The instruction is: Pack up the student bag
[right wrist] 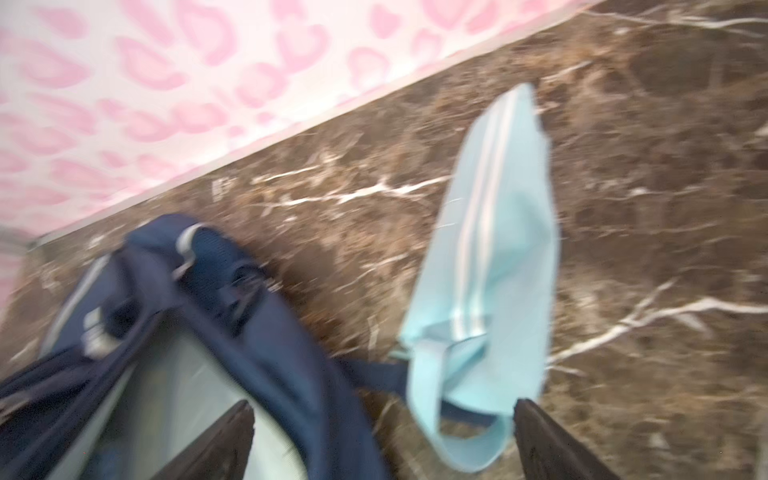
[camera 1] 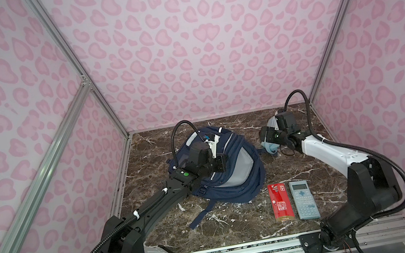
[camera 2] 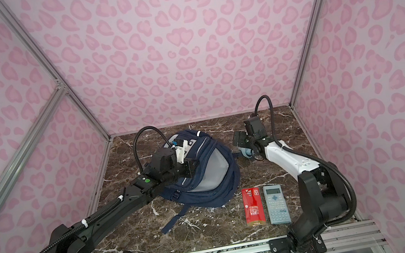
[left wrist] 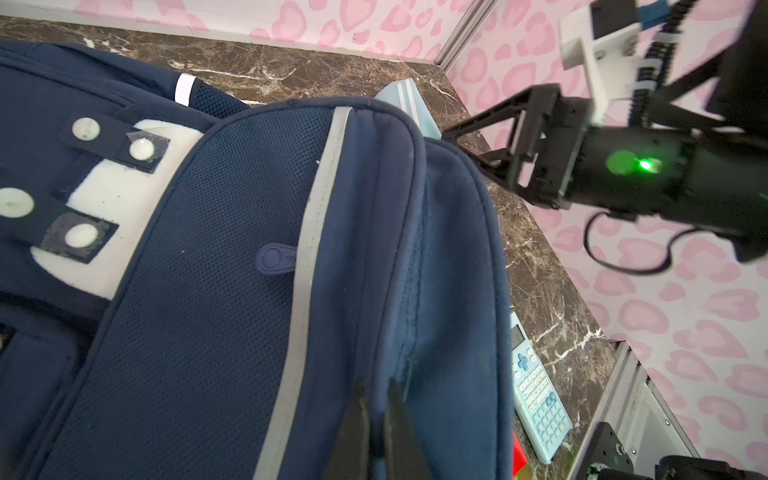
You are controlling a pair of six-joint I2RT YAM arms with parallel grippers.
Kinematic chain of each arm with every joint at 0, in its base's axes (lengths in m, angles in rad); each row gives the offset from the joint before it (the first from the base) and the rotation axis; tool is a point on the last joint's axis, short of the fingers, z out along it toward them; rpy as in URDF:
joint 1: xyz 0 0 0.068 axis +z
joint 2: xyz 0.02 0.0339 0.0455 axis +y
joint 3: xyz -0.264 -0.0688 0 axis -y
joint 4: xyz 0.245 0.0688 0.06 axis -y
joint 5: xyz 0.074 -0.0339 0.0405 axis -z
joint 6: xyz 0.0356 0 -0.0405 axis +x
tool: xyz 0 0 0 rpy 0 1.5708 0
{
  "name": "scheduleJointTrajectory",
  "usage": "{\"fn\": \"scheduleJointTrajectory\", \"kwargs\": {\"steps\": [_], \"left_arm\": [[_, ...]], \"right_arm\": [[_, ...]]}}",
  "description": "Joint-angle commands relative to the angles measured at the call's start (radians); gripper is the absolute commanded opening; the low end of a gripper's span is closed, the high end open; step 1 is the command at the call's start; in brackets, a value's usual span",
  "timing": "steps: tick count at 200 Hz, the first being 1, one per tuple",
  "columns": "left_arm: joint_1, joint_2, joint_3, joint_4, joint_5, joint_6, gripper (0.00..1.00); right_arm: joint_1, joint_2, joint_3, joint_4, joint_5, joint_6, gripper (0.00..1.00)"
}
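While my left gripper (left wrist: 376, 392) is clamped on the student bag (camera 1: 234, 172) by its top edge, probably to hold the mouth open, the bag lies mid table (camera 1: 240, 224). The blue pouch (right wrist: 490, 249) sits just right of it, and my right gripper (right wrist: 384, 409) hangs over that, spread wide and empty.

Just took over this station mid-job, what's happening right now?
The left gripper is shut on a fold of the student bag, which lies on the table. The right gripper hangs open over the light-blue pouch beside the bag, not gripping it. A red packet and a calculator lie side by side near the table's front edge, not yet packed.
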State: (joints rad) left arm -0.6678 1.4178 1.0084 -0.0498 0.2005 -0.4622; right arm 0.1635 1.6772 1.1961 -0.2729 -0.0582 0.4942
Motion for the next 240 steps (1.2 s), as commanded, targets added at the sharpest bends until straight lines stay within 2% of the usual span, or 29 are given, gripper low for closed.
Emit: {"fn": "scheduleJointTrajectory", "kwargs": {"steps": [1,20,41,60,85,93,107,150,178,195,209,221,240], "left_arm": [[0.0,0.006,0.019,0.042,0.027,-0.006,0.03],[-0.003,-0.002,0.016,0.039,0.024,-0.005,0.03],[-0.002,-0.001,0.013,0.038,0.021,-0.001,0.03],[-0.002,0.007,0.017,0.025,0.012,0.007,0.03],[-0.001,0.008,0.024,0.022,0.01,0.007,0.03],[-0.001,0.007,0.027,0.02,0.011,0.008,0.03],[-0.001,0.004,0.037,0.008,0.005,0.015,0.03],[0.006,0.0,0.049,0.029,0.006,-0.002,0.03],[0.008,-0.007,0.051,0.08,0.05,-0.039,0.03],[0.008,-0.018,0.062,0.076,0.05,-0.043,0.03],[0.009,-0.024,0.072,0.068,0.049,-0.042,0.03],[0.009,-0.026,0.075,0.071,0.058,-0.047,0.03],[0.009,-0.029,0.075,0.08,0.091,-0.059,0.03]], "right_arm": [[-0.069,0.133,0.091,-0.109,-0.059,-0.033,1.0],[-0.091,0.241,0.18,-0.12,-0.051,-0.054,0.99],[-0.109,0.325,0.243,-0.11,-0.103,-0.066,0.86],[-0.118,0.372,0.266,-0.095,-0.125,-0.069,0.63],[-0.119,0.397,0.312,-0.143,-0.143,-0.122,0.19],[-0.116,0.364,0.298,-0.136,-0.16,-0.125,0.11],[-0.099,0.243,0.179,-0.089,-0.16,-0.121,0.0],[0.051,-0.138,-0.009,-0.123,-0.147,-0.129,0.0],[0.206,-0.28,-0.171,-0.049,-0.254,-0.08,0.0],[0.298,-0.326,-0.282,0.11,-0.373,-0.023,0.0],[0.359,-0.346,-0.382,0.352,-0.471,0.053,0.0],[0.413,-0.325,-0.429,0.52,-0.464,0.105,0.0],[0.465,-0.206,-0.375,0.586,-0.445,0.107,0.0]]}}
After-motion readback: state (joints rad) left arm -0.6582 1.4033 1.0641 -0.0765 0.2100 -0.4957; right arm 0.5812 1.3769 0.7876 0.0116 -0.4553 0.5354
